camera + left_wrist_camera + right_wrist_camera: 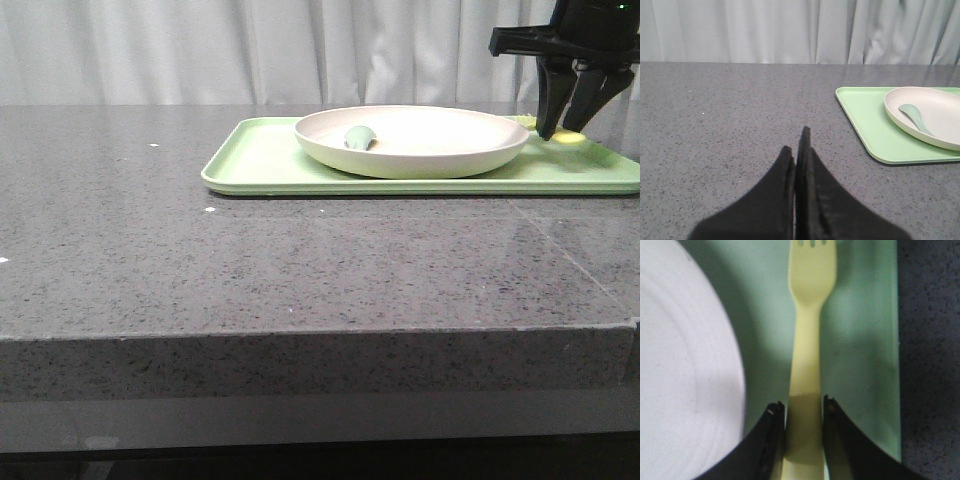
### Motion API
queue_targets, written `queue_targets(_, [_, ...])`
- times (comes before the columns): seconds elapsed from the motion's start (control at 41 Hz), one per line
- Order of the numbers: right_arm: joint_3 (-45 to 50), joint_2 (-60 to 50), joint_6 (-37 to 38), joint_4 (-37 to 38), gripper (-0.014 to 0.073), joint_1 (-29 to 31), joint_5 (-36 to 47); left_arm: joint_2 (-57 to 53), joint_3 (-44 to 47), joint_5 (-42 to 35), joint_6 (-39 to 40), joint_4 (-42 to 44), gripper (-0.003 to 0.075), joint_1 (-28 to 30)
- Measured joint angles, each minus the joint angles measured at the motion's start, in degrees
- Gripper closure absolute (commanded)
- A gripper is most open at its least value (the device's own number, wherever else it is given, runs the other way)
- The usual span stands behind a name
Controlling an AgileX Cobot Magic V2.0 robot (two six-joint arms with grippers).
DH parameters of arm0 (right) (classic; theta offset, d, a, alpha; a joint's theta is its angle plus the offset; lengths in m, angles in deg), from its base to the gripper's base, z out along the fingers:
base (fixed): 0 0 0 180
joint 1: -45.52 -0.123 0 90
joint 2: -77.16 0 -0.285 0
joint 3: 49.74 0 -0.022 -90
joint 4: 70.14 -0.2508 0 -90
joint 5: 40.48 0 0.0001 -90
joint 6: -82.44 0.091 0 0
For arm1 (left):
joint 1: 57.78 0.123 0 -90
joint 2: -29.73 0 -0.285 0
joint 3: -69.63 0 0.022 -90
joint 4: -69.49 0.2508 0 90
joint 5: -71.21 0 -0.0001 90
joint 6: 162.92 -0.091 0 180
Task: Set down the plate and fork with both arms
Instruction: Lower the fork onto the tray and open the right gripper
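Note:
The cream-pink plate [405, 166] rests on the light-green tray [258, 160] at the back right of the table. The pale-yellow fork [570, 138] is held just above the tray, just right of the plate. My right gripper [558, 132] is down over it. In the right wrist view the black fingers hug both sides of the fork's [810, 285] handle, the gripper [804, 407] shut on it, with the plate [685, 365] beside. My left gripper [796, 140] is shut and empty over bare table, well left of the tray [865, 120] and plate [945, 115]. It is out of the front view.
A pale teal-green utensil piece [360, 137] lies inside the plate, also seen in the left wrist view [914, 116]. The grey speckled table [300, 260] runs to a front edge. White curtains hang behind. The tray's edge [892, 340] is close to the fork.

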Motion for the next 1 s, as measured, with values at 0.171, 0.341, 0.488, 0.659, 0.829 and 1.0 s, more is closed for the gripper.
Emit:
queue_targets(0.171, [0.0,1.0,0.0,0.8,0.0574,0.0,-1.0,0.0,0.0,0.0,0.0,0.0,0.0738,0.0])
queue_targets(0.341, [0.0,2.4,0.0,1.3,0.0480,0.0,-2.2,0.0,0.0,0.0,0.0,0.0,0.0738,0.0])
queue_targets(0.488, [0.0,2.4,-0.1,1.3,0.0321,0.0,-2.4,0.0,0.0,0.0,0.0,0.0,0.0738,0.0])
queue_targets(0.659, [0.0,2.2,-0.1,1.3,0.0312,0.0,-2.6,0.0,0.0,0.0,0.0,0.0,0.0738,0.0])
queue_targets(0.829, [0.0,-0.6,-0.1,1.3,0.0312,0.0,-2.6,0.0,0.0,0.0,0.0,0.0,0.0738,0.0])
queue_targets(1.0, [0.0,-4.6,-0.1,1.3,0.0314,0.0,-2.6,0.0,0.0,0.0,0.0,0.0,0.0738,0.0])
